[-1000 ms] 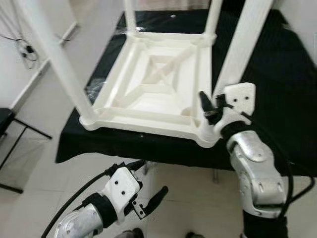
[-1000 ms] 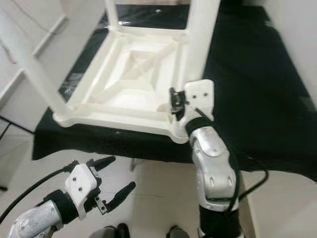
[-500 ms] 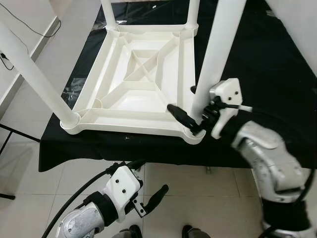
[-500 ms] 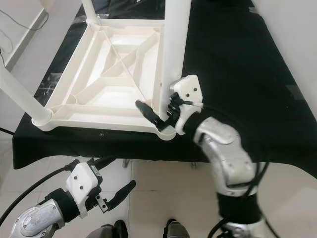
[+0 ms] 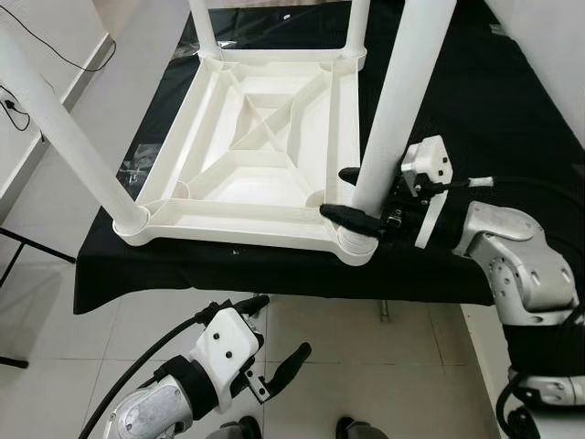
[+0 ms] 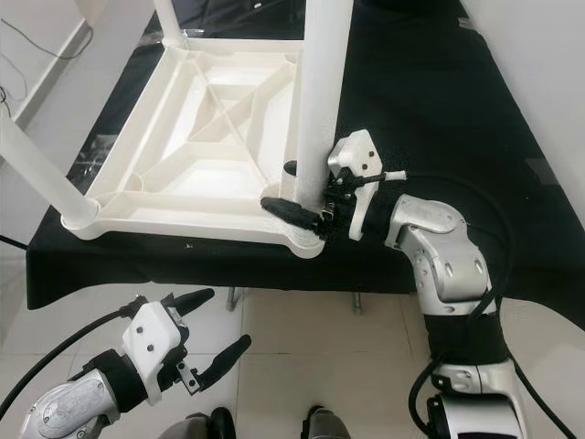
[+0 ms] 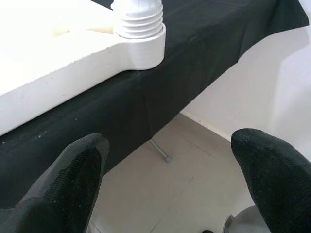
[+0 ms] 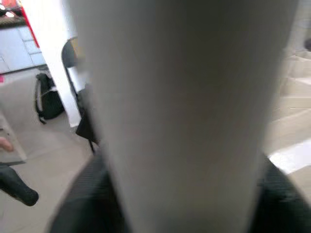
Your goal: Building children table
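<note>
The white table [image 5: 265,146] lay upside down on the black-draped surface [image 5: 512,119], legs pointing up. The right gripper [image 5: 352,194] had its jaws around the near right leg [image 5: 402,101], just above its socket, gripping it. The left gripper [image 5: 274,334] hung in front of the surface edge, jaws open.

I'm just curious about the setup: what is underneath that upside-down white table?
The white table lies upside down on a black cloth that hangs over the front edge. Whatever bears the cloth is covered, apart from a thin metal leg over the tiled floor.
</note>
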`<state>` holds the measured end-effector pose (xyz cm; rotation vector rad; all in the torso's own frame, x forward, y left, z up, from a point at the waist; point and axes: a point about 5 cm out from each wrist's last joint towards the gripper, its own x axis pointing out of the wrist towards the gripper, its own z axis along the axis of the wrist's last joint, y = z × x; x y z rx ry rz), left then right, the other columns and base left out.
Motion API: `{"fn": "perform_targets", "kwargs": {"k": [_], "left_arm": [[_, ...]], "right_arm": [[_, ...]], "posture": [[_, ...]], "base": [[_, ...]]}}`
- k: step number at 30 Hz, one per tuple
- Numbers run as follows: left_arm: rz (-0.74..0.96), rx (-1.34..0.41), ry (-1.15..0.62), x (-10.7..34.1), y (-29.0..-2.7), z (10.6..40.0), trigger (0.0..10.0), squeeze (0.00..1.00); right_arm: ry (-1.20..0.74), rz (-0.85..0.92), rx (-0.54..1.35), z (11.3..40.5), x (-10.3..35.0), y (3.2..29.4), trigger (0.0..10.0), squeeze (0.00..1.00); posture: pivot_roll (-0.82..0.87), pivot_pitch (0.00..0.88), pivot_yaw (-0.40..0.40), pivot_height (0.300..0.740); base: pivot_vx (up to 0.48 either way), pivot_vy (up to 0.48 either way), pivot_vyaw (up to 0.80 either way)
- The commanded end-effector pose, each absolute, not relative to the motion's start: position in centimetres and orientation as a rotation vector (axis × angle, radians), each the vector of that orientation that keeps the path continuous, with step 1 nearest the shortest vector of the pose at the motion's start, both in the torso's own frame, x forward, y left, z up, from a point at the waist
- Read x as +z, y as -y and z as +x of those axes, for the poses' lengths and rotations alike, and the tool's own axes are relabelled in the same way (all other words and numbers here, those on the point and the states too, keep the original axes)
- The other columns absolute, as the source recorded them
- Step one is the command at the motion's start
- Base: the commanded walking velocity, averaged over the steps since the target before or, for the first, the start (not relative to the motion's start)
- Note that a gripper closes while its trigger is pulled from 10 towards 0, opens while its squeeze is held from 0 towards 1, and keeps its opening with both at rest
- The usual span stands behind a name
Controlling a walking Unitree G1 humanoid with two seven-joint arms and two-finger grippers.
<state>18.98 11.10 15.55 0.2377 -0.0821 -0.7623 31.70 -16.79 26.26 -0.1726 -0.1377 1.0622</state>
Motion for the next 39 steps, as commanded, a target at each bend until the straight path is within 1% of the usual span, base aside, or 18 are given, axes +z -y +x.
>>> {"fn": "perform_targets", "kwargs": {"k": [1, 9, 11, 13, 14, 15, 16, 18, 20, 27, 28, 29, 30, 31, 32, 33, 36, 39], "left_arm": [[0.230, -0.770, 0.069, 15.2, -10.9, 18.7, 10.0, 0.00], [0.225, -0.773, 0.073, 15.3, -10.7, 18.8, 10.0, 0.00], [0.223, -0.771, 0.075, 15.3, -10.8, 18.8, 10.0, 0.00], [0.223, -0.771, 0.075, 15.3, -10.8, 18.8, 10.0, 0.00], [0.223, -0.770, 0.075, 15.3, -10.9, 18.9, 10.0, 0.00], [0.223, -0.768, 0.074, 15.3, -11.0, 18.9, 10.0, 0.00], [0.223, -0.768, 0.074, 15.3, -11.0, 18.9, 10.0, 0.00], [0.225, -0.768, 0.077, 15.4, -11.0, 19.1, 10.0, 0.00], [0.224, -0.765, 0.077, 15.3, -11.0, 19.2, 10.0, 0.00], [0.219, -0.762, 0.082, 15.2, -10.8, 19.4, 10.0, 0.00], [0.218, -0.757, 0.084, 15.2, -10.8, 19.5, 10.0, 0.00], [0.218, -0.753, 0.084, 15.2, -10.8, 19.5, 10.0, 0.00], [0.217, -0.749, 0.084, 15.2, -10.9, 19.5, 10.0, 0.00], [0.217, -0.748, 0.083, 15.2, -10.9, 19.6, 10.0, 0.00], [0.217, -0.748, 0.083, 15.2, -10.9, 19.6, 10.0, 0.00], [0.216, -0.749, 0.082, 15.2, -11.0, 19.6, 10.0, 0.00], [0.217, -0.752, 0.082, 15.1, -10.9, 19.6, 10.0, 0.00], [0.214, -0.754, 0.082, 15.1, -10.9, 19.6, 10.0, 0.00]], "right_arm": [[0.154, -0.155, 1.163, 31.4, 26.3, 16.5, 0.0, 0.00], [0.105, -0.120, 1.171, 30.7, 25.1, 17.8, 0.0, 0.00], [0.076, -0.073, 1.034, 29.8, 23.4, 16.7, 0.0, 0.00], [0.076, -0.073, 1.034, 29.8, 23.4, 16.7, 0.0, 0.00], [0.022, -0.057, 0.763, 30.0, 21.5, 15.8, 0.0, 0.00], [-0.040, -0.133, 0.385, 30.0, 19.7, 16.1, 0.0, 0.00], [-0.040, -0.133, 0.385, 30.0, 19.7, 16.1, 0.0, 0.00], [-0.111, -0.164, 0.153, 26.7, 17.7, 14.2, 0.0, 0.00], [-0.108, -0.152, 0.214, 25.4, 17.2, 12.3, 0.0, 0.00], [-0.055, -0.171, 0.242, 27.3, 18.3, 12.5, 0.0, 0.00], [-0.044, -0.171, 0.241, 27.6, 18.6, 12.5, 3.2, 0.00], [-0.030, -0.168, 0.239, 27.8, 18.9, 12.6, 9.6, 0.00], [-0.002, -0.152, 0.218, 28.0, 19.5, 12.5, 10.0, 0.00], [0.020, -0.134, 0.220, 28.2, 20.0, 12.4, 10.0, 0.17], [0.020, -0.134, 0.220, 28.2, 20.0, 12.4, 10.0, 0.17], [0.065, -0.111, 0.235, 28.4, 21.1, 12.1, 10.0, 1.00], [0.103, -0.056, 0.307, 28.7, 22.1, 11.8, 10.0, 1.00], [0.182, -0.059, 0.494, 29.1, 24.1, 12.1, 10.0, 1.00]], "posture": [[0.02, 0.252, 0.015, 0.740], [0.00, 0.259, 0.008, 0.740], [-0.02, 0.264, 0.007, 0.740], [-0.02, 0.264, 0.007, 0.740], [-0.02, 0.262, 0.005, 0.740], [-0.02, 0.267, 0.015, 0.740], [-0.02, 0.267, 0.015, 0.740], [-0.02, 0.268, 0.018, 0.740], [-0.03, 0.264, 0.022, 0.740], [-0.03, 0.250, 0.012, 0.740], [-0.03, 0.250, 0.012, 0.740], [-0.03, 0.246, 0.013, 0.740], [-0.03, 0.245, 0.015, 0.740], [-0.02, 0.240, 0.021, 0.740], [-0.02, 0.240, 0.021, 0.740], [-0.02, 0.237, 0.023, 0.740], [-0.02, 0.234, 0.024, 0.740], [-0.02, 0.229, 0.024, 0.740]], "base": [[0.000, 0.000, 0.00], [0.000, 0.000, 0.00], [0.000, 0.000, 0.00], [0.000, 0.000, 0.00], [0.000, 0.000, 0.00], [0.000, 0.000, 0.00], [0.000, 0.000, 0.00], [0.000, 0.000, 0.00], [0.000, 0.000, 0.00], [0.000, 0.000, 0.00], [0.000, 0.000, 0.00], [0.000, 0.000, 0.00], [0.000, 0.000, 0.00], [0.000, 0.000, 0.00], [0.000, 0.000, 0.00], [0.000, 0.000, 0.00], [0.000, 0.000, 0.00], [0.000, 0.000, 0.00]]}}
